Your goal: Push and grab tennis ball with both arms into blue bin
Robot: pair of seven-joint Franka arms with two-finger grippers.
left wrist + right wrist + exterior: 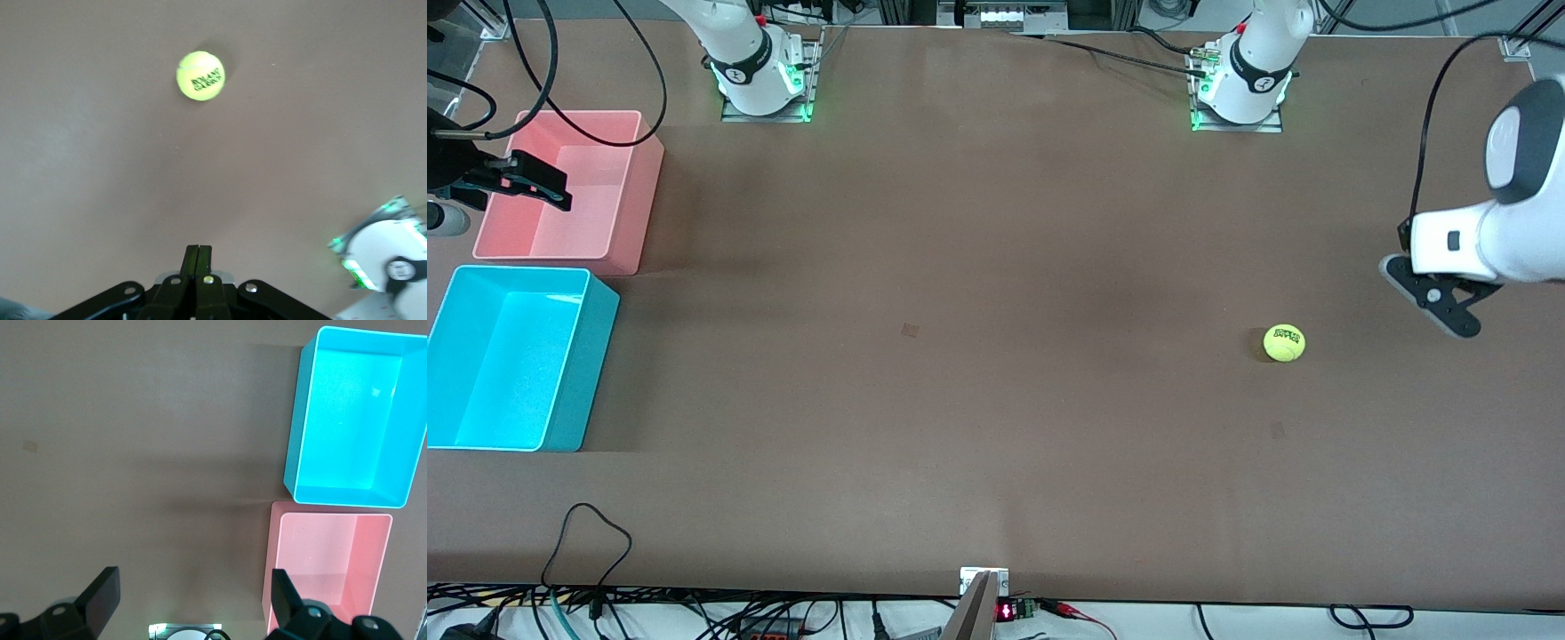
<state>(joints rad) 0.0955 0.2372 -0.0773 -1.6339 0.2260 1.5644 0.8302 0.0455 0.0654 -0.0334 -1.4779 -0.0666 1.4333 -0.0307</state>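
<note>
We see the tennis ball (1284, 342) resting on the bare table (996, 373) toward the left arm's end, well apart from both bins. Being round, it has no long axis; its dark lettering faces upward, the line of print running roughly along the table's length in the front view.

The left end effector (1436, 302) hovers over the table close to the ball, toward the table's end, apart from it. In the left wrist view its fingers (198, 257) are pressed together, gripping nothing.

The right end effector (534, 182) hangs over the pink bin (618, 253). Its fingers (100, 593) are spread wide and hold nothing.

The blue bin (583, 373) sits at the right arm's end of the table, just beside the pink bin and nearer the front camera, its long axis running from the robots' side toward that camera.
</note>
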